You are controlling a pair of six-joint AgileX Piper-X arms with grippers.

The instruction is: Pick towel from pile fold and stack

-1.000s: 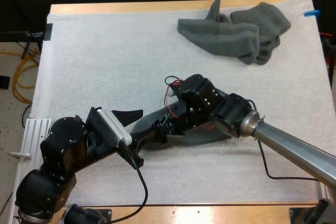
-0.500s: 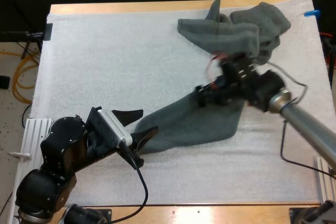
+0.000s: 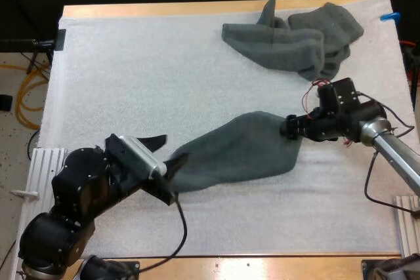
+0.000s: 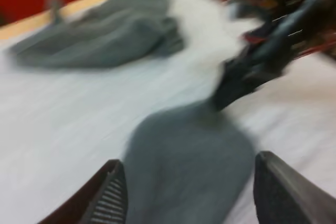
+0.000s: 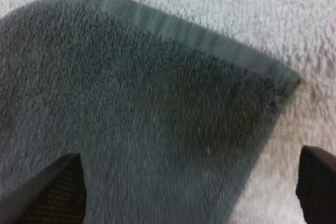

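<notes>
- Since a second ago, the right gripper (image 3: 287,129) has travelled away from the left gripper (image 3: 176,148), from close in front of it out to the opposite end of the towel (image 3: 236,154). The towel already lay drawn out long and has hardly changed.
- Work surface: the mat (image 3: 131,70) carries all items. No folded stack is seen on it.
- Stock: the pile (image 3: 295,40) lies crumpled, well beyond the right gripper on its far side. Neither gripper touches it.
- Workpiece: the towel lies flat on the mat, apart from the pile. One end lies well below the left gripper's fingers, and the hemmed corner lies directly under the right gripper.
- Left side: the left gripper's fingers are spread, high above the mat, clear of the towel's end, and do not press it. It is released.
- Right side: the right gripper's fingers are spread wide above the corner and clear of it. It is released.
- Status, as judged: the pick from the pile is done, and the spreading appears done.
- Remaining: fold the towel, set it down as the start of a stack, then repeat for what the pile holds.
</notes>
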